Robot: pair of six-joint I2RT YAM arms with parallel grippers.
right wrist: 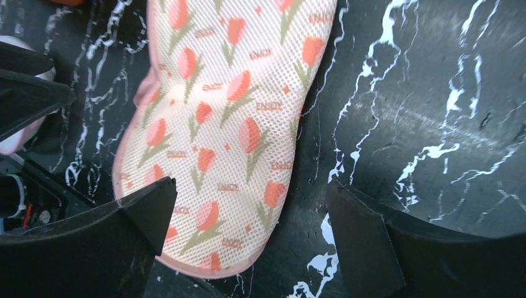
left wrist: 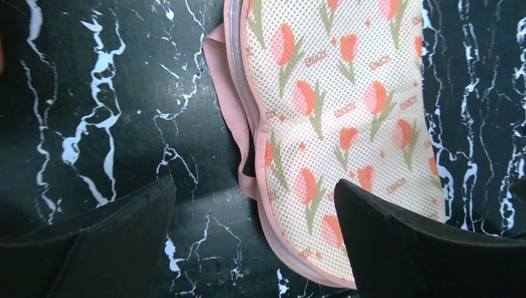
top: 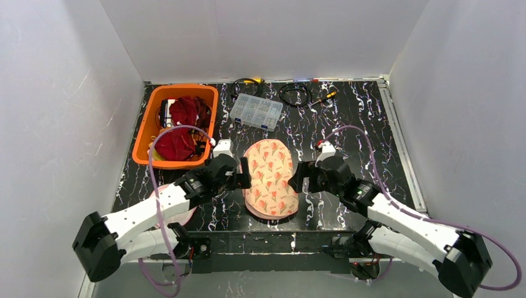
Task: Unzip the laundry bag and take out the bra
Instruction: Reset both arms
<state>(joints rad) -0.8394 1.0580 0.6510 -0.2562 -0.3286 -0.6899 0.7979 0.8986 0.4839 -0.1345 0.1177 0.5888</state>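
Observation:
The laundry bag (top: 270,177) is a white mesh oval with orange tulips and pink trim, lying flat at mid-table. My left gripper (top: 245,174) is open at its left edge. In the left wrist view the gripper (left wrist: 254,189) straddles the bag's (left wrist: 335,112) pink zipped rim and a pink loop (left wrist: 226,93). My right gripper (top: 296,177) is open at the bag's right edge. In the right wrist view the gripper (right wrist: 251,189) spans the bag's (right wrist: 229,112) near corner. The bra does not show.
An orange basket (top: 144,127) with red clothes stands at back left. A clear compartment box (top: 256,112), black cables (top: 294,93) and a screwdriver (top: 324,97) lie at the back. A pink-rimmed item (top: 180,217) lies partly under my left arm.

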